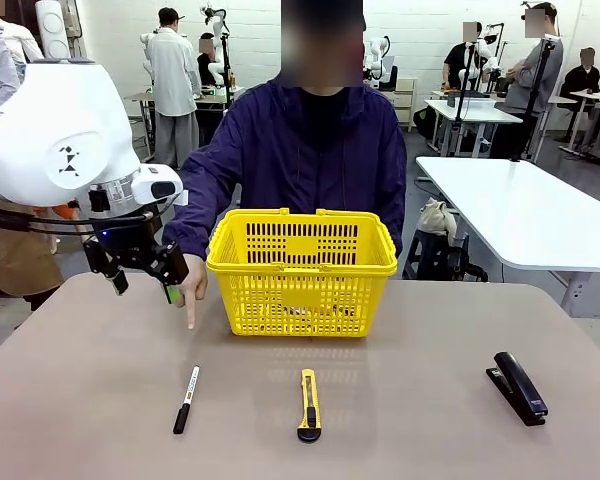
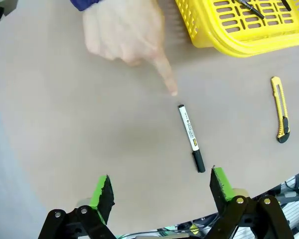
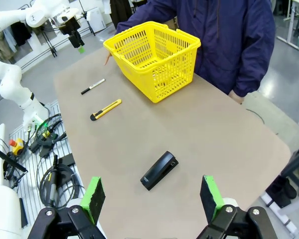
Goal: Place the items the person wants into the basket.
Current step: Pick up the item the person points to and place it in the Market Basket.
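Black marker (image 1: 186, 399) on table (image 1: 430, 440), front-left of basket (image 1: 300, 270), hand (image 1: 192, 290) pointing at it. Likely light, stiff, slick, may roll; pinch mid-barrel. Left gripper (image 1: 145, 282) over it, spread, empty; right gripper (image 3: 152, 196) likewise.

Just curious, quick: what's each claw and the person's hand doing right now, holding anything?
Left claw: open, holding nothing.
Right claw: open, holding nothing.
Person's pointing hand: aimed at the marker, holding nothing.

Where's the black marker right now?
In the front view the marker lies left of the utility knife, on the robot's left, close to the person's pointing finger.
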Robot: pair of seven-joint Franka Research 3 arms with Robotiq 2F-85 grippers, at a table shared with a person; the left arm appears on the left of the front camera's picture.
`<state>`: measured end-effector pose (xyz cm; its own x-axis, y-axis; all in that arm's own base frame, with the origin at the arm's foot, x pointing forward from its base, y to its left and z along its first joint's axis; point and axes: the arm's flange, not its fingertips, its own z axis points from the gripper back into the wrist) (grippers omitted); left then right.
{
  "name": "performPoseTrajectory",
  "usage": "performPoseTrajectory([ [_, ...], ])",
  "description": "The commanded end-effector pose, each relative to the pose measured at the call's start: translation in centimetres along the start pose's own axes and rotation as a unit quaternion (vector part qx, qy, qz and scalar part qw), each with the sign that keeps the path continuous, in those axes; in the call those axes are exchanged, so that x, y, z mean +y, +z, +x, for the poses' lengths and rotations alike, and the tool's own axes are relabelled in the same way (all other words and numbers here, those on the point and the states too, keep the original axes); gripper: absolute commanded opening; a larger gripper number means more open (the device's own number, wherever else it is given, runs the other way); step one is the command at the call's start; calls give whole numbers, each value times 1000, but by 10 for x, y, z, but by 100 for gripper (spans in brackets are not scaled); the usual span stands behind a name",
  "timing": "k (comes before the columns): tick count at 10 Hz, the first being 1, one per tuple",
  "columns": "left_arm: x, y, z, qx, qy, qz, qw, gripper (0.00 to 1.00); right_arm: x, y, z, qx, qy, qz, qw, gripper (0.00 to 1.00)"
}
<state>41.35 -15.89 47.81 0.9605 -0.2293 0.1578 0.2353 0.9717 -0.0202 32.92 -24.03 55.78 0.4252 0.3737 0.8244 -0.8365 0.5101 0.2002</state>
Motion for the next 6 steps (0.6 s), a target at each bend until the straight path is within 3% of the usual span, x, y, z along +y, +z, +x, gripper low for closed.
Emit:
performPoseTrajectory([
  [1,-3,3,-2,-8,10,27,1000,100,-1,-1,0,-18,10,1,1000,100],
  [6,-3,3,-2,-8,10,27,1000,100,-1,-1,0,-18,10,1,1000,100],
])
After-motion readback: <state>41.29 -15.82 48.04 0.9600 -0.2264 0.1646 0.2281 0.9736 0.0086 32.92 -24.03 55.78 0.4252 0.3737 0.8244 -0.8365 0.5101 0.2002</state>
